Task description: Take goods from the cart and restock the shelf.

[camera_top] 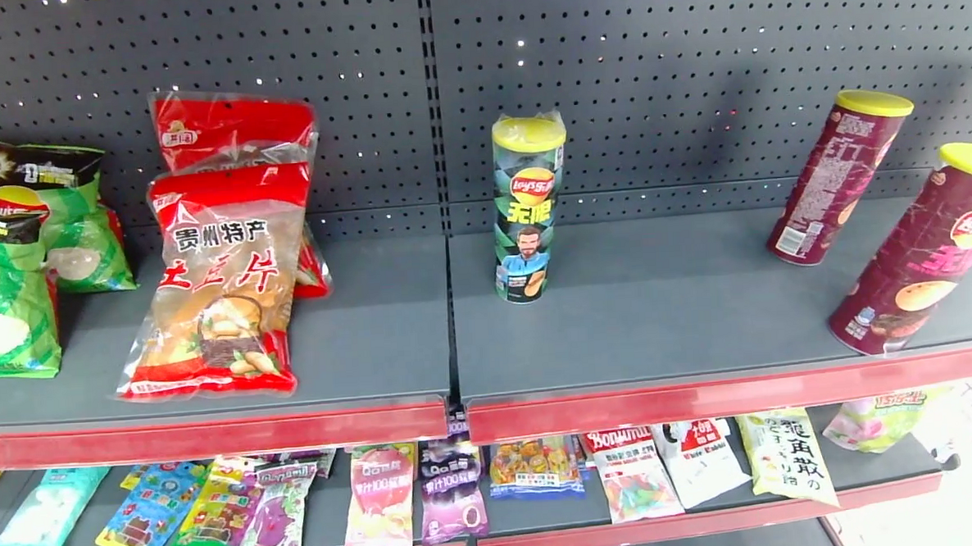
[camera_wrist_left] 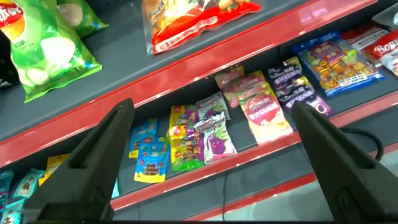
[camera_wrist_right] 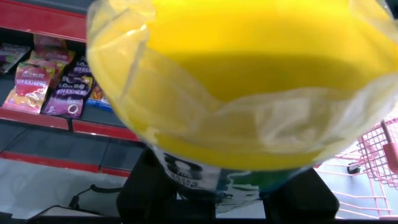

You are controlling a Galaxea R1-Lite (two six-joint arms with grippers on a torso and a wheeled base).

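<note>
Right end effector (camera_wrist_right: 224, 196): closed on the chip can (camera_wrist_right: 249, 93); we see a dark finger pressed to each side of its body.
Chip can, look: broad yellow lid under loose, crumpled clear film; a strip of green and dark print shows where the fingers grip it.
Chip can, place: in the right end effector's grip, lid toward the wrist camera, out in front of the shelving.
Left end effector (camera_wrist_left: 211, 107): spread wide, nothing between its fingers (camera_wrist_left: 102, 146).
Lower shelf (camera_top: 694, 526): just beyond the left end effector's open fingers; it carries a row of candy packets (camera_top: 381, 495) lying flat, side by side.
Upper shelf (camera_top: 660, 315): farther off beyond the left end effector; green chip bags (camera_top: 3, 302) and red bags (camera_top: 220, 293) lean in pairs, one behind the other.
Upper shelf, cans: one green can (camera_top: 530, 209) upright with a yellow lid, well apart from two maroon cans (camera_top: 839, 177).
Cart (camera_wrist_right: 379, 162): pink wire, beside and past the right end effector; we cannot tell what it holds.
</note>
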